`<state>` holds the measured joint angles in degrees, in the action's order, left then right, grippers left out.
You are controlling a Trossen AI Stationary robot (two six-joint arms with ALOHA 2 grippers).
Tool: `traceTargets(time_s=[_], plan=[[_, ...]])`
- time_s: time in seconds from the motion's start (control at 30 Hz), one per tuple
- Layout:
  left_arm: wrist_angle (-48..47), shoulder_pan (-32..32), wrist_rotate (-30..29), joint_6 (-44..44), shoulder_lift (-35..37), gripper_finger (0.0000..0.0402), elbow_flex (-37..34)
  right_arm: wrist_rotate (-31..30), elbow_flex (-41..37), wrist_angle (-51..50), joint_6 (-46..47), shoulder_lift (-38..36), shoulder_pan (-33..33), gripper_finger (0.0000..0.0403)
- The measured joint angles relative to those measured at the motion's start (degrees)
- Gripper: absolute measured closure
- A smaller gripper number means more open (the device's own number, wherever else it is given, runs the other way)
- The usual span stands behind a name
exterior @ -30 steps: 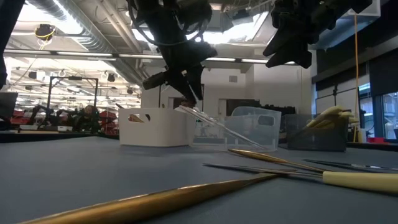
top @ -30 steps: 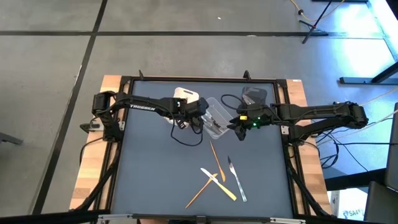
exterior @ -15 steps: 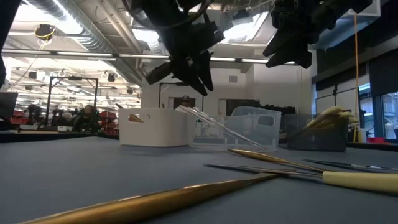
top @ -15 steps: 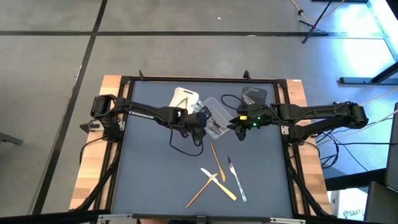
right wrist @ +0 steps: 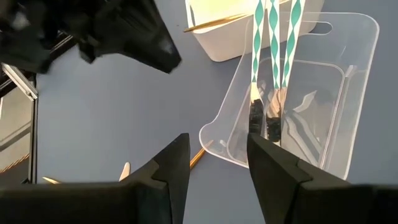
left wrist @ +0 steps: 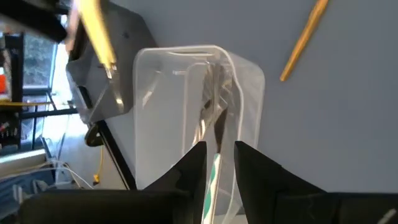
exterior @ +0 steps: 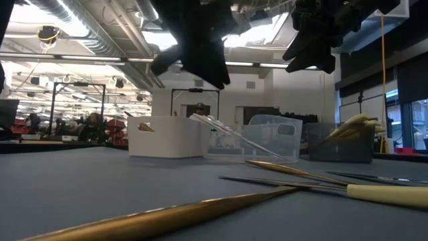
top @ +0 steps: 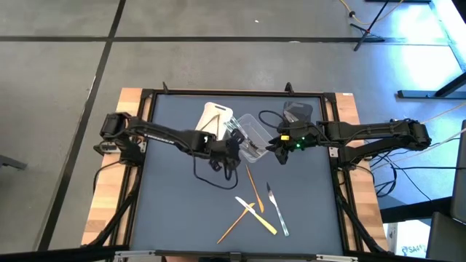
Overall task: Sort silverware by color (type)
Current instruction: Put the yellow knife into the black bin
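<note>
High view shows the clear tub [top: 251, 138] near the back middle of the dark tabletop [top: 175, 211], and it serves as the landmark here. The white tub [top: 216, 117] touches the clear tub's left rear side, and the dark grey tub [top: 297, 113] sits just beside it to the right rear.

The left end effector [top: 231, 151] hovers just beside the clear tub's front left corner, above the tabletop. In the left wrist view its fingers [left wrist: 193, 168] stand a little apart with nothing between them, pointing over the clear tub's rim. The right end effector [top: 279, 148] hangs just beside the clear tub's right side; in the right wrist view its fingers [right wrist: 173, 163] are spread with only empty air between them, the tub lying beyond.

Metal silverware [right wrist: 292, 121] with white-and-teal handles lies inside the clear tub. A wood-like piece [right wrist: 214, 22] rests in the white tub, and yellow pieces [exterior: 351, 127] stick up from the dark grey tub in the low view. In front of the clear tub, loose silverware lies on the tabletop: a tan stick-like piece [top: 253, 185] nearest the tub, then a metal piece with a pale handle, a yellow-handled piece [top: 256, 216] and another tan piece [top: 237, 224] crossing one another.
</note>
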<state>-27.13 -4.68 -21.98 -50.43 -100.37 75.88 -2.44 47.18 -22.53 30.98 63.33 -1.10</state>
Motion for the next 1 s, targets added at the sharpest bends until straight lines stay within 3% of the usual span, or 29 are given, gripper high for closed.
traceTargets(time_s=[0.4, 0.67, 1.0], plan=[[-10.6, -0.1, 1.8, 12.4, 8.6, 0.0326, 0.0, 0.1, 0.0, 2.2, 0.7, 0.0, 1.4, 0.0255], [-20.6, -0.1, 2.2, 20.8, 14.9, 0.0326, 0.0, -0.7, 0.0, 9.1, 0.7, 0.0, 7.8, 0.0256], [-29.5, -0.1, 6.6, 31.8, 20.3, 0.0326, 0.0, -7.3, 0.0, 9.5, 4.7, 0.0, 17.8, 0.0256]])
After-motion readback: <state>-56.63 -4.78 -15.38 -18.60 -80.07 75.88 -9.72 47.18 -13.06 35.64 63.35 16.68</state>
